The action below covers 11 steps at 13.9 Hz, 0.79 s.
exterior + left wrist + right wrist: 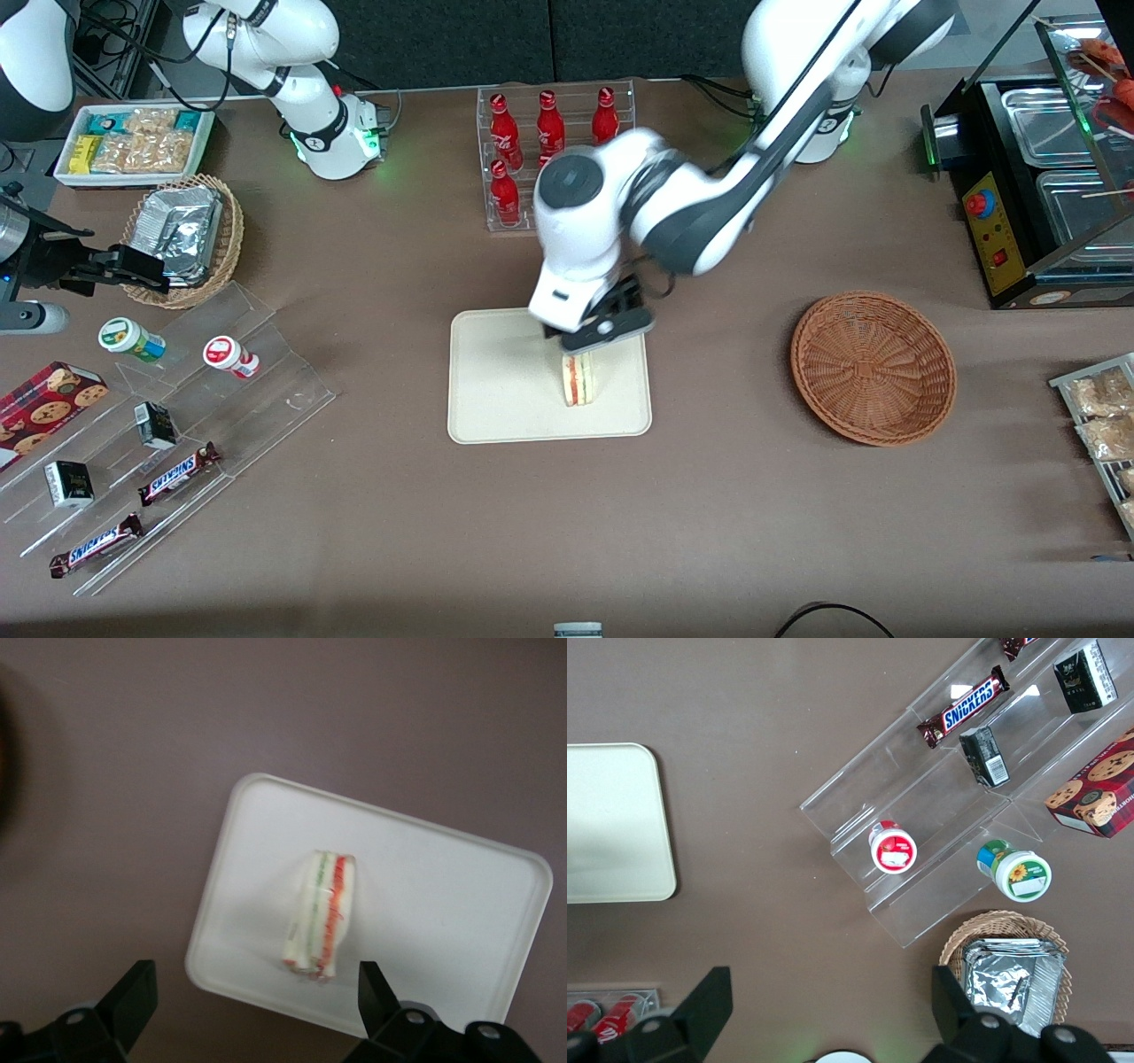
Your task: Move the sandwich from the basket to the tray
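Note:
The sandwich [580,381] stands on its edge on the cream tray [505,390], its red-orange and white layers facing up. My gripper [592,340] hovers high above it, open, with nothing between its fingers. In the left wrist view the sandwich [322,914] rests on the tray [425,904] while the gripper [253,979] spreads wide above the tray's rim, apart from the bread. The reddish-brown basket [873,368] sits empty beside the tray, toward the working arm's end of the table.
A clear rack of red bottles [554,151] stands farther from the front camera than the tray. A clear stepped stand with snacks [177,416], a tan wicker basket with foil [182,235] and a white snack bin [133,142] lie toward the parked arm's end. A food warmer [1045,177] stands at the working arm's end.

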Each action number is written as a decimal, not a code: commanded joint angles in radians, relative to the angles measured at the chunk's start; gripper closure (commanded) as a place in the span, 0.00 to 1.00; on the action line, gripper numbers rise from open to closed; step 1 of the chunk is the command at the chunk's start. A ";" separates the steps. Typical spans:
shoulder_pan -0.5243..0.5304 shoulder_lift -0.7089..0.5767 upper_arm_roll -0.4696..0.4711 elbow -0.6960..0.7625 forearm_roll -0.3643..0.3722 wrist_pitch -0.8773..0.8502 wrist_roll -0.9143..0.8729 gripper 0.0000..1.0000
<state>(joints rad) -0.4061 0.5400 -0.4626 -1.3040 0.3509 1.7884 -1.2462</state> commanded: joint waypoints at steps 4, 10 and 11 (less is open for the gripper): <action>0.209 -0.291 0.005 -0.046 -0.124 -0.249 0.135 0.00; 0.409 -0.416 0.057 -0.055 -0.220 -0.409 0.517 0.00; 0.397 -0.434 0.143 -0.055 -0.254 -0.429 0.601 0.00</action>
<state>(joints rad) -0.0074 0.1663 -0.4141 -1.3181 0.1507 1.3872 -0.7724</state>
